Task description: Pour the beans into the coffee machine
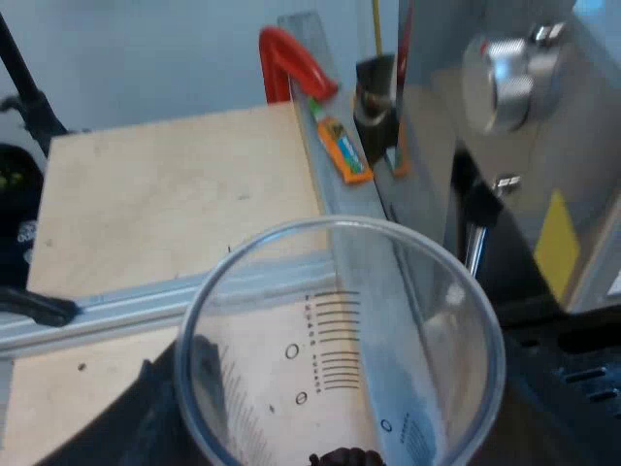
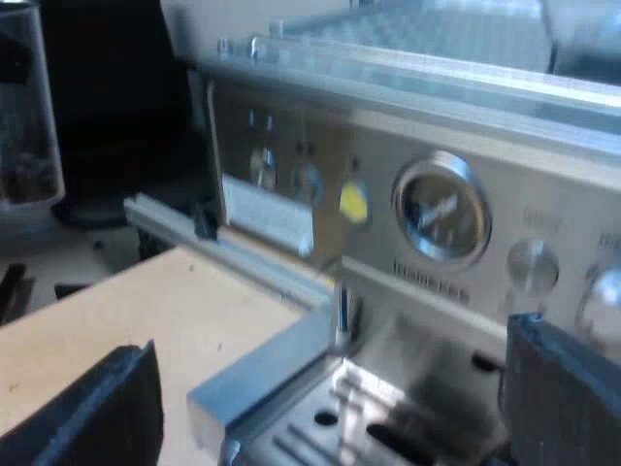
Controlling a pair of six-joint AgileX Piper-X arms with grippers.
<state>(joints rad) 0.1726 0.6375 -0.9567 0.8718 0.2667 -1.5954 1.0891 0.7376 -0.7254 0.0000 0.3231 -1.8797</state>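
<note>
Few beans (image 1: 342, 456), measuring glass (image 1: 335, 349) bottom cut off

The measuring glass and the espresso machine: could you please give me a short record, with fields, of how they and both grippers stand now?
measuring glass: clear, with printed graduations, held in the left gripper, beside the espresso machine's side
glass contents: something dark low inside; too little shows to tell
left gripper: shut on the glass
right gripper: open, holding nothing, facing the espresso machine
machine front: pressure gauge above the drip tray
table: wooden, with a red clamp at its far edge
</note>
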